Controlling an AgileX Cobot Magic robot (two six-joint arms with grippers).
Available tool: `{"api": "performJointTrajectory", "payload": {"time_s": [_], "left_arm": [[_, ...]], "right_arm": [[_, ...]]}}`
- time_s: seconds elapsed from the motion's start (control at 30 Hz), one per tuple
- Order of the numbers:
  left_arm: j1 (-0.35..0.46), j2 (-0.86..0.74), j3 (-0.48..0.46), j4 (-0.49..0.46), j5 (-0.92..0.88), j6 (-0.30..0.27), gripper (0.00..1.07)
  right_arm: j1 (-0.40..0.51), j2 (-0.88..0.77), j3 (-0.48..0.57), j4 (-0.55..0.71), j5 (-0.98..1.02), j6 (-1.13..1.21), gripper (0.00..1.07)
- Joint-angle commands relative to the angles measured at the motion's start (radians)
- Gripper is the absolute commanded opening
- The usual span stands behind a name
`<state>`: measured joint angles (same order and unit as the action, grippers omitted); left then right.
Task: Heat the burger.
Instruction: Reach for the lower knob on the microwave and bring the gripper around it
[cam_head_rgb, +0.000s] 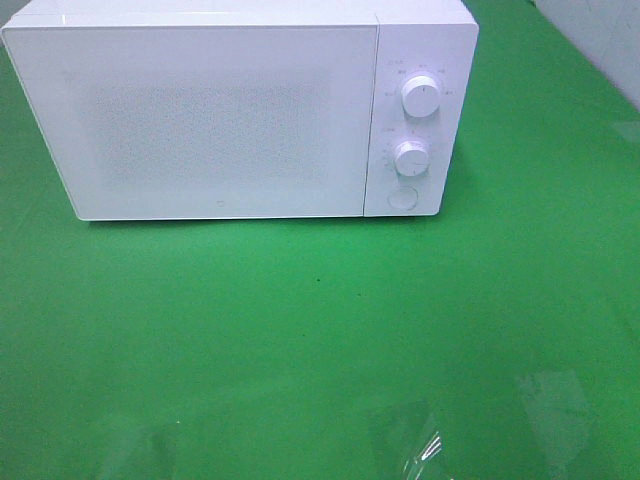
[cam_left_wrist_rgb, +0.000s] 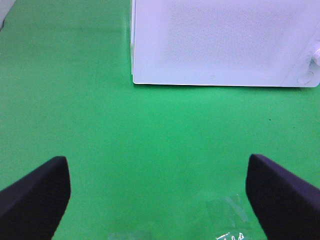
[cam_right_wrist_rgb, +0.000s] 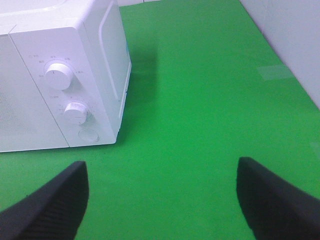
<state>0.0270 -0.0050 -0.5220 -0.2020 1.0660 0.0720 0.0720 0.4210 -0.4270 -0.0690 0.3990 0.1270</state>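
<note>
Both left claw (cam_left_wrist_rgb: 157, 161) and right claw (cam_right_wrist_rgb: 162, 165) gape empty before the shut microwave (cam_head_rgb: 200, 120) on green cloth (cam_head_rgb: 300, 350).

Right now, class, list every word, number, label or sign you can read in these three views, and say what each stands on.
No text here can be read.
Grey marks around the upper dial of the microwave: too small and blurred.
Grey marks around the lower dial: too small and blurred.
Tiny mark low on the microwave's front: unreadable.
White squiggles on the clear film on the green cloth: cannot tell if writing.
</note>
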Motion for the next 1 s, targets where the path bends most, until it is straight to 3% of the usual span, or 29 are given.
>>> {"api": "performJointTrajectory", "payload": {"time_s": [0.03,0.5,1.0], "left_arm": [[0.003,-0.022,0.003,-0.007,-0.008,-0.004,0.87],[0.003,-0.022,0.003,-0.007,-0.008,-0.004,0.87],[0.003,-0.022,0.003,-0.007,-0.008,-0.004,0.87]], "right_arm": [[-0.005,0.054,0.037,-0.004,-0.121,0.008,0.76],[-0.005,0.286,0.071,-0.003,-0.399,0.144,0.76],[-0.005,0.541,0.071,-0.003,-0.721,0.115,0.76]]}}
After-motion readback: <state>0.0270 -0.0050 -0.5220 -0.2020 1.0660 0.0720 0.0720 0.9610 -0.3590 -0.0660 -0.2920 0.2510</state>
